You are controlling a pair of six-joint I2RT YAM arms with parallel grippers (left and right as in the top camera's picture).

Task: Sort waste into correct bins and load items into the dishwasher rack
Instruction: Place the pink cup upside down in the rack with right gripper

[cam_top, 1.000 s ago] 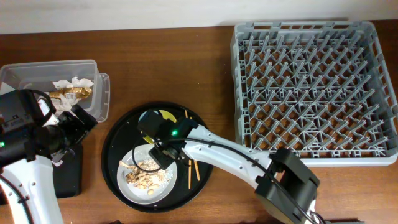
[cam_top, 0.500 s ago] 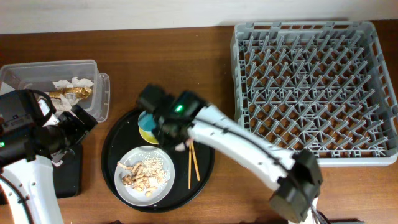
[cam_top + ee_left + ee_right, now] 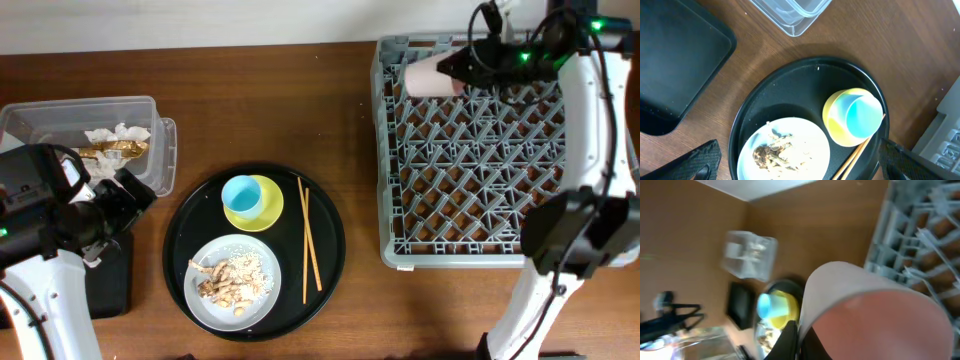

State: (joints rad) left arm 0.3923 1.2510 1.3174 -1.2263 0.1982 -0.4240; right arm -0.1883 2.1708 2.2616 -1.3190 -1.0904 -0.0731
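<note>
pink cup (image 3: 428, 78) lies sideways in my right gripper (image 3: 463, 68), clamped, over the far left corner of the rack (image 3: 500, 150); i cannot tell if it touches. left gripper (image 3: 122, 208) hangs spread wide beside the tub (image 3: 90, 102). blue cup (image 3: 243, 195) sits in the bowl (image 3: 268, 213) on the round tray (image 3: 188, 240).

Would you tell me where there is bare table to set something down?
Bare wood: between the clear tub and the dishwasher rack, behind the round black tray. That tray is crowded; the right gripper holds the pink cup over the rack.
</note>
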